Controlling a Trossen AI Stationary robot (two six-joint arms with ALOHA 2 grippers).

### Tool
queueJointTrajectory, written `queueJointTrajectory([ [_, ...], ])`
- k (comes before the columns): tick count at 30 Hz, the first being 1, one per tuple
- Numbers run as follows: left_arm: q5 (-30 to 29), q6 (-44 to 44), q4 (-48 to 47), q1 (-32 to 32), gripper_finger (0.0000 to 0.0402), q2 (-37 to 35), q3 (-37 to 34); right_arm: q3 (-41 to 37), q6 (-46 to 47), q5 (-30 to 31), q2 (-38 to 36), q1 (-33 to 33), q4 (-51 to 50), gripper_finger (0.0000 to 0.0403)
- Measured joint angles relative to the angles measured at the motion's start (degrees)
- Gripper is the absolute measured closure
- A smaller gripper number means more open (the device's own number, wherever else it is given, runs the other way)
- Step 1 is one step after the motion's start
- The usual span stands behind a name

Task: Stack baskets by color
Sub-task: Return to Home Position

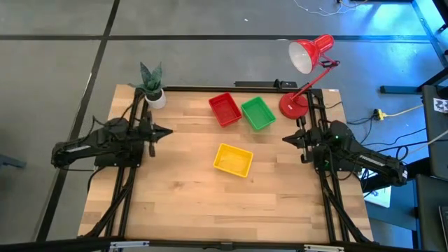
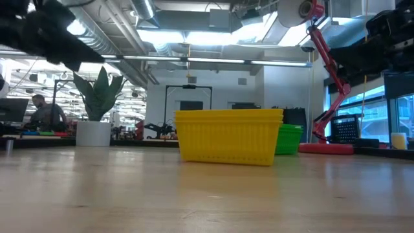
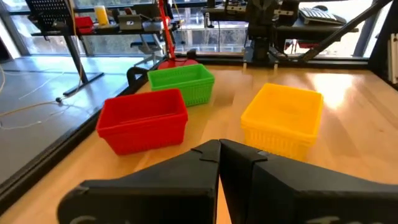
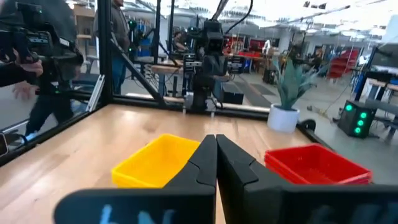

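Wooden desk (image 1: 182, 203). Parked at its left edge, left arm (image 1: 98, 148), jaws pressed together, empty; at its right edge, right arm (image 1: 357, 157), jaws likewise closed on nothing. Mid-desk, yellow baskets (image 1: 233, 159) stacked; farther back, red baskets (image 1: 225, 109) just beside green baskets (image 1: 257, 113).

In the low view we see the yellow stack (image 2: 228, 136) hiding most of the green stack (image 2: 290, 139); we cannot count layers.

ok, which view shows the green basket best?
Left wrist: green basket mostly in view, partly behind the red basket. High shows it from above; low only a sliver behind the yellow basket; right wrist doesn't show it.
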Motion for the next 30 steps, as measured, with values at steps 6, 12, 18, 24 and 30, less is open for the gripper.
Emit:
queueJointTrajectory([
  [6, 0.27, 0.7, 8.56, 0.0, 0.0401, 0.0, -7.57, 0.0, 0.37, -1.73, 0.02, 0.0, -0.67, 0.0403],
  [12, 5.67, 2.97, 18.28, -0.01, 0.0401, -0.04, -11.18, 0.02, 0.74, -1.98, 0.02, 0.0, -0.65, 0.0403],
  [18, 5.74, 0.83, 18.16, -0.01, 0.0401, 0.22, -11.2, 0.04, 1.07, -1.97, 0.02, 0.0, -0.6, 0.0403],
  [24, 3.82, -0.01, 17.93, -0.01, 0.0401, 0.2, -11.22, 0.04, 3.81, -1.95, 0.02, 0.0, -0.6, 0.0403],
  [30, 2.73, -0.01, 17.82, -0.01, 0.0401, 0.2, -11.22, 0.04, 3.75, -1.95, 0.02, 0.0, -0.6, 0.0402],
])
